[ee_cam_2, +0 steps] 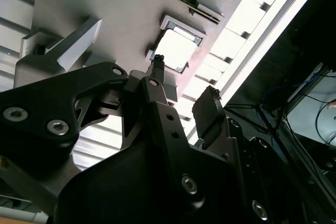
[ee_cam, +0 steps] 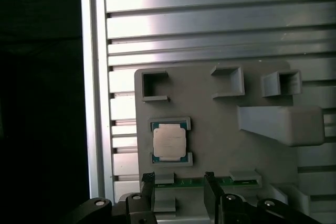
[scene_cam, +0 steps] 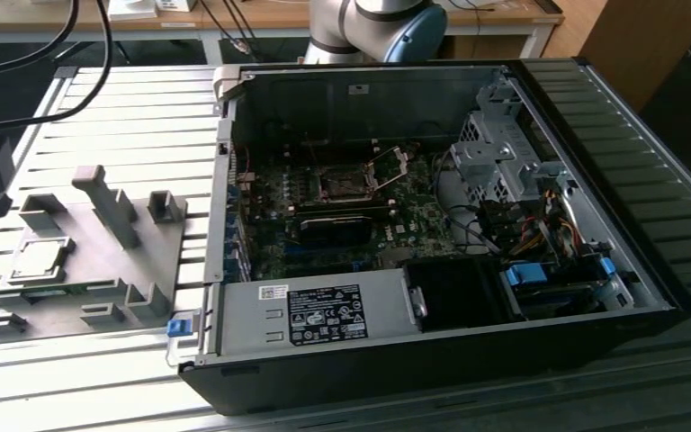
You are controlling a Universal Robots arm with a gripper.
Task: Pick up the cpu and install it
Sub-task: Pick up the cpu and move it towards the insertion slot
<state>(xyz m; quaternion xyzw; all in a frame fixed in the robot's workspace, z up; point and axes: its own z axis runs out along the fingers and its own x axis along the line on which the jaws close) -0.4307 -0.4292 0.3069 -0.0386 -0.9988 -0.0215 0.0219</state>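
No text is legible. In the exterior view, a black label (scene_cam: 327,315) with white print and small marks sits on the grey power supply (scene_cam: 240,335), at the near edge of the open computer case (scene_cam: 442,382); its lettering is too fine to read. A smaller white sticker (scene_cam: 271,291) lies just beside it. In the first wrist view, faint markings cross the metal top of the cpu (ee_cam: 169,142), equally unreadable.

Slotted aluminium table (scene_cam: 118,99) carries two things. Open black computer case (scene_cam: 442,360) lies on its side on the slats. Grey fixture plate (scene_cam: 87,256) lies flat just beside the case, on the exterior view's left of it.
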